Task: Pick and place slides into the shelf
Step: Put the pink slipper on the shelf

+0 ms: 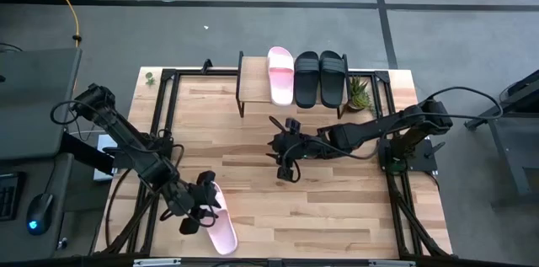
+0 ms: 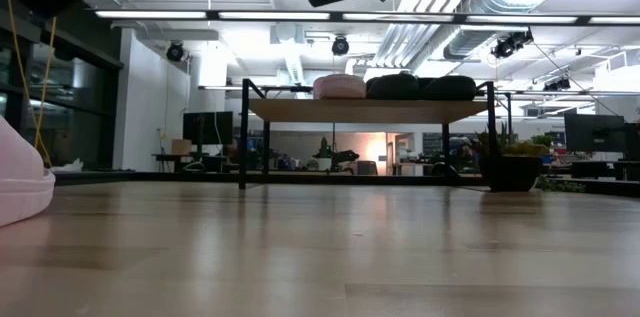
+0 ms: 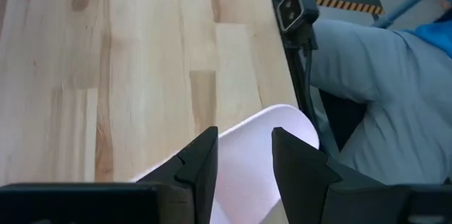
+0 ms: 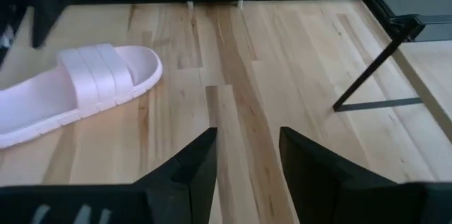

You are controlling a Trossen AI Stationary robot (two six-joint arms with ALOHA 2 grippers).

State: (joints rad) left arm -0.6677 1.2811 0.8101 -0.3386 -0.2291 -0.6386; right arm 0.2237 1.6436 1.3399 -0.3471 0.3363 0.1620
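One light pink slide (image 1: 221, 225) lies flat on the tabletop near its near-left corner; it also shows in the right wrist view (image 4: 78, 93) and at the low view's left edge (image 2: 18, 182). My left gripper (image 1: 200, 208) (image 3: 244, 157) is open, its fingers standing over one rounded end of that slide (image 3: 272, 136). The shelf (image 1: 253, 65) (image 2: 365, 110) stands at the far edge, its board carrying the other pink slide (image 1: 280, 75) and both black slides (image 1: 319, 77). My right gripper (image 1: 285, 156) (image 4: 247, 157) is open, above mid-table.
A small potted plant (image 1: 360, 94) (image 2: 510, 162) stands right of the shelf. A small camera on a black post (image 3: 293, 8) sits at the near table edge, with a person's grey and blue clothing (image 3: 381, 75) beyond it. Bare wood lies between shelf and slide.
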